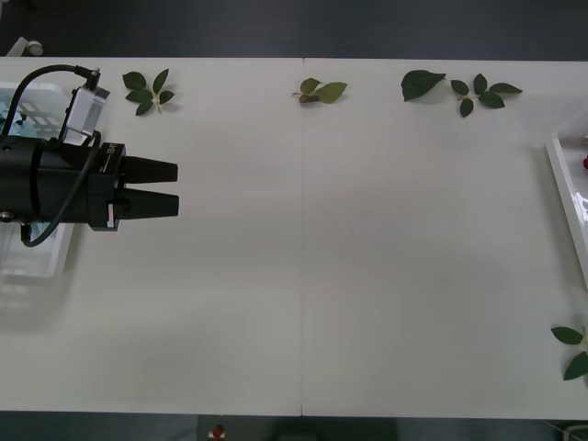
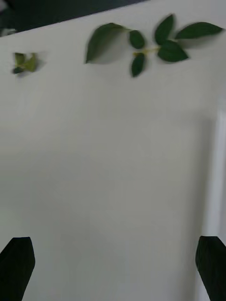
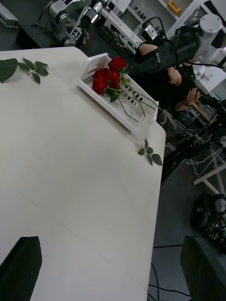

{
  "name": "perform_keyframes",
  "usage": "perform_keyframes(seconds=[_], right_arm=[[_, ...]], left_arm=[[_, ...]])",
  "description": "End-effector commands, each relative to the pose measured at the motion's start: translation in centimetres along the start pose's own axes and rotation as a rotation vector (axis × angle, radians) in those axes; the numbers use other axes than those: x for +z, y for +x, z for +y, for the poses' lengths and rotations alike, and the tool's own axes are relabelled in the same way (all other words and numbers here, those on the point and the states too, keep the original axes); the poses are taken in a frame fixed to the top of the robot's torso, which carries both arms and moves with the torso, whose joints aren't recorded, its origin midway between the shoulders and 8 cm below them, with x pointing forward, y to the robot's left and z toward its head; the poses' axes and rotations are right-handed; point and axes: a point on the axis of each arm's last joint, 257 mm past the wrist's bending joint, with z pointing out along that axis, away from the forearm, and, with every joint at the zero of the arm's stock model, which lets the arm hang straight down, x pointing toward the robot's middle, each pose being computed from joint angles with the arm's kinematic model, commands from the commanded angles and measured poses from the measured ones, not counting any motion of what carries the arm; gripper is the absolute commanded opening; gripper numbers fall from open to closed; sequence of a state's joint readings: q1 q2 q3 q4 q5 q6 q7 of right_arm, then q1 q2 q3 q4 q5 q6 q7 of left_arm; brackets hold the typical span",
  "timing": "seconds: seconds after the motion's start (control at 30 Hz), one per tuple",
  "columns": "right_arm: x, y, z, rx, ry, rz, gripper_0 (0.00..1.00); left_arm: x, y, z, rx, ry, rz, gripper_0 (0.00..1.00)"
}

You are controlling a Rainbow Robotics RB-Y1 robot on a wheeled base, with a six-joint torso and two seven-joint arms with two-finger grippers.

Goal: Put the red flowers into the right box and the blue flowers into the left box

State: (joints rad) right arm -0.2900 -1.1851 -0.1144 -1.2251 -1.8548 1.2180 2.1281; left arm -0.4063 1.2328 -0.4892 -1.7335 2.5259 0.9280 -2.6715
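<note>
Red flowers (image 3: 106,79) lie bunched in the right box (image 3: 117,111), blooms at one end and stems along it. In the front view that box's rim (image 1: 562,179) shows at the table's right edge with a spot of red (image 1: 585,163) inside. The left box (image 1: 37,262) sits at the far left under my left arm. A patch of pale blue (image 1: 11,115) inside it may be the blue flowers, mostly hidden. My left gripper (image 1: 176,187) hovers open and empty just right of that box. My right gripper (image 2: 113,240) is open and empty over bare table beside the right box's rim (image 2: 215,164).
Loose leaf sprigs lie along the far edge (image 1: 147,92) (image 1: 320,90) (image 1: 482,94), with a single large leaf (image 1: 423,84) among them. Another sprig (image 1: 571,349) lies near the front right corner. The middle of the white table (image 1: 303,276) is bare.
</note>
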Motion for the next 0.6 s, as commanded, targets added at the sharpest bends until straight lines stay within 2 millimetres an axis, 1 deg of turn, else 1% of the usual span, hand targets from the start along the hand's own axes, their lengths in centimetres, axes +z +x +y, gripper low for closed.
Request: perform_keyframes(seconds=[0.03, 0.07, 0.1, 0.17, 0.2, 0.23, 0.27, 0.37, 0.4, 0.5, 0.53, 0.57, 0.6], right_arm=[[0.6, -0.3, 5.9, -0.144, -0.143, -0.035, 1.00], [0.8, -0.1, 7.7, -0.181, -0.185, -0.041, 1.00], [0.9, -0.1, 8.5, -0.197, -0.204, -0.047, 1.00], [1.1, 0.2, 12.1, -0.260, -0.282, -0.068, 1.00], [1.2, 0.3, 13.1, -0.277, -0.303, -0.074, 1.00], [1.2, 0.6, 14.8, -0.300, -0.341, -0.084, 1.00], [1.2, 0.7, 15.8, -0.314, -0.360, -0.092, 1.00], [1.0, 1.4, 20.8, -0.367, -0.460, -0.133, 1.00], [1.0, 1.6, 21.7, -0.376, -0.476, -0.141, 1.00], [0.8, 2.3, 25.9, -0.415, -0.546, -0.177, 1.00], [0.7, 2.5, 26.6, -0.420, -0.558, -0.183, 1.00], [0.6, 2.8, 28.3, -0.441, -0.587, -0.194, 1.00], [0.5, 2.9, 29.3, -0.457, -0.605, -0.201, 1.00]], left_arm=[[0.0, 0.0, -0.6, 0.029, 0.008, -0.006, 0.86], [0.0, 0.0, -0.6, 0.029, 0.008, -0.006, 0.86], [0.0, 0.0, -0.6, 0.029, 0.008, -0.006, 0.86], [0.0, 0.0, -0.6, 0.029, 0.008, -0.006, 0.85], [0.0, 0.0, -0.6, 0.029, 0.008, -0.006, 0.85], [0.0, 0.0, -0.6, 0.029, 0.008, -0.006, 0.86], [0.0, 0.0, -0.6, 0.029, 0.008, -0.006, 0.85], [0.0, 0.0, -0.6, 0.029, 0.008, -0.006, 0.85], [0.0, 0.0, -0.6, 0.029, 0.008, -0.006, 0.86], [0.0, 0.0, -0.6, 0.029, 0.008, -0.006, 0.85], [0.0, 0.0, -0.6, 0.029, 0.008, -0.006, 0.86], [0.0, 0.0, -0.6, 0.029, 0.008, -0.006, 0.85], [0.0, 0.0, -0.6, 0.029, 0.008, -0.006, 0.86]])
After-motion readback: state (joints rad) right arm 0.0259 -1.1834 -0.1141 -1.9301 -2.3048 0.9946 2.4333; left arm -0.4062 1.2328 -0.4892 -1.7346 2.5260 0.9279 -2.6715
